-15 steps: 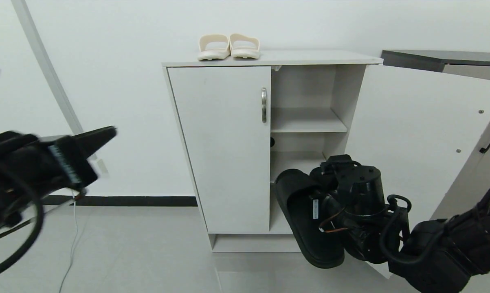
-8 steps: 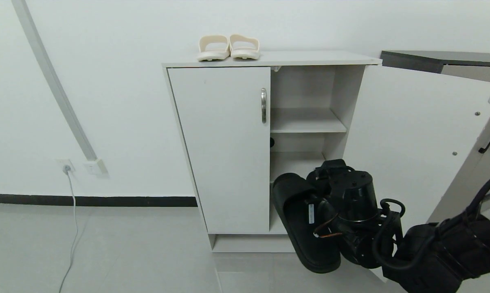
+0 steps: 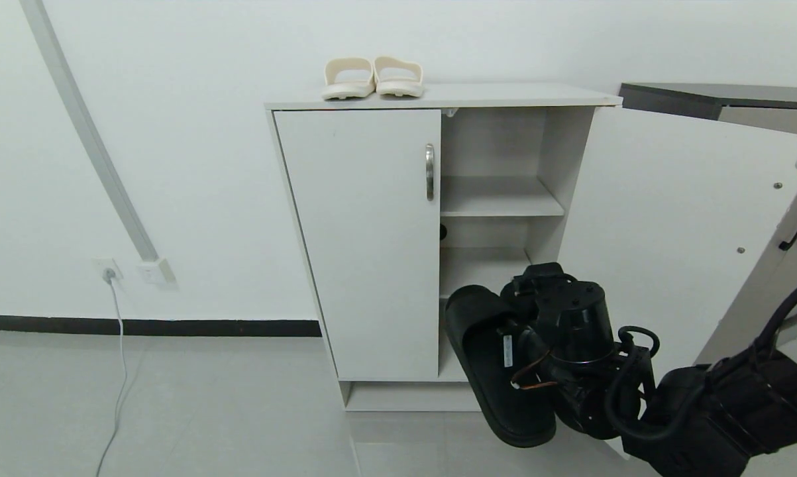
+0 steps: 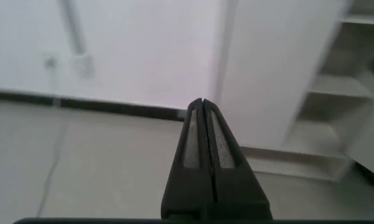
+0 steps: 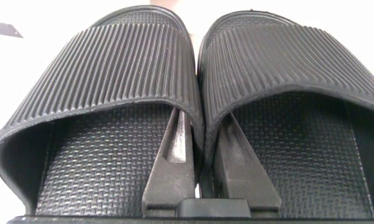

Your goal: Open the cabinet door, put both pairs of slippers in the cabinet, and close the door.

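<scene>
One by one, scanning across from the left. Noting wide bare floor (image 3: 173,411) at the far left, running up to a wall socket (image 3: 108,271) with its cable (image 3: 118,344) trailing down. Finding the left gripper (image 4: 203,102) over that floor, pressed fully together and carrying nothing. Seeing the left arm gone from the head view's left edge, where it was hanging a second ago.

Reaching the cabinet (image 3: 517,95) next. Finding its left door (image 3: 358,245) shut, handle (image 3: 429,172) at the inner edge. Spotting the beige slippers (image 3: 373,77) sitting side by side on the cabinet top, above that door, not yet inside.

Looking into the open right half: upper shelf (image 3: 497,199) and middle shelf (image 3: 481,265) both bare, apart from a small dark thing at the left door's edge, too small to tell.

Finding the black slippers (image 3: 497,358) hanging tilted, toe ends up, at the mouth of the bottom compartment, heels over the floor. Seeing the right gripper (image 5: 202,124) clamping them, one finger inside each slipper, pinching the inner walls together. Noting the pair barely moved against a second ago.

Ending with the right door (image 3: 663,218) swung wide, its edge near a dark-topped unit (image 3: 723,96).
</scene>
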`<state>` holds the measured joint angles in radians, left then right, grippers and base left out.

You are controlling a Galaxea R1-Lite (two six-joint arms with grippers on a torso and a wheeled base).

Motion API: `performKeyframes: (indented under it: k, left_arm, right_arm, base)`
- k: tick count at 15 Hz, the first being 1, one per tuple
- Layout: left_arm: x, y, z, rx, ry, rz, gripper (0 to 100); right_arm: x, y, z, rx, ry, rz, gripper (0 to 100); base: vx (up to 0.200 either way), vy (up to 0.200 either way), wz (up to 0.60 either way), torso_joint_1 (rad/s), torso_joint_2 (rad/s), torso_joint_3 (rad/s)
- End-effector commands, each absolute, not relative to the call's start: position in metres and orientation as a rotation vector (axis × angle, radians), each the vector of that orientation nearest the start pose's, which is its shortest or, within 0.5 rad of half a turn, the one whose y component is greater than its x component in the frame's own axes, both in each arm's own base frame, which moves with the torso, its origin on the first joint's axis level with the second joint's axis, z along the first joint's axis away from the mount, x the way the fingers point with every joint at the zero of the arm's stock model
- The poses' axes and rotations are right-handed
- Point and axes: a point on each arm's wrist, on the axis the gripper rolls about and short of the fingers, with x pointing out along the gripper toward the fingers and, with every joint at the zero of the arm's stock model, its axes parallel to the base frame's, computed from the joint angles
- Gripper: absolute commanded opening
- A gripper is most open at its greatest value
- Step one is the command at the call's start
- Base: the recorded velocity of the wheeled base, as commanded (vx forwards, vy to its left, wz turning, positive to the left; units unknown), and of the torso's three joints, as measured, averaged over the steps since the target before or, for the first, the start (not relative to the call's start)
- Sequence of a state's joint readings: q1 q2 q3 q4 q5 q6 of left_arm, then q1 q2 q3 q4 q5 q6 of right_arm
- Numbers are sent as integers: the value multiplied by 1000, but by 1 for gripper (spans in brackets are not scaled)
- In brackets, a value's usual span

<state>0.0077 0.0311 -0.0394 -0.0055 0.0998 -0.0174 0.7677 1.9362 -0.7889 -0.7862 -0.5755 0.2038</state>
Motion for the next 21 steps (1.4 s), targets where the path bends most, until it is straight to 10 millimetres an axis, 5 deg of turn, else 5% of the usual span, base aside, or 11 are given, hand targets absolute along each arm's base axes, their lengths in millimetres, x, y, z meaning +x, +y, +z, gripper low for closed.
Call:
performKeyframes:
  k: [1,12,15,18,21]
  left_arm:
    - [-23,1,80,-7,-41,26,0]
    - [-23,-1,79,-28,-30,-40,0]
    - [-23,3,75,5,3,143,0]
    - [-23,-1,75,41,4,-31,0]
    - [-23,-1,75,8,5,-23,0]
  right_arm:
    - [253,228,116,-25,302,161,0]
    - [253,246,97,-29,289,197,0]
    - [262,256,93,-30,258,105,0]
    - [261,260,90,-35,260,111,0]
    - [268,266,94,-22,234,74,0]
  base:
    - [0,0,0,0,0,0]
    - [0,0,0,0,0,0]
    - [0,0,0,0,0,0]
    - [0,0,0,0,0,0]
    - [0,0,0,0,0,0]
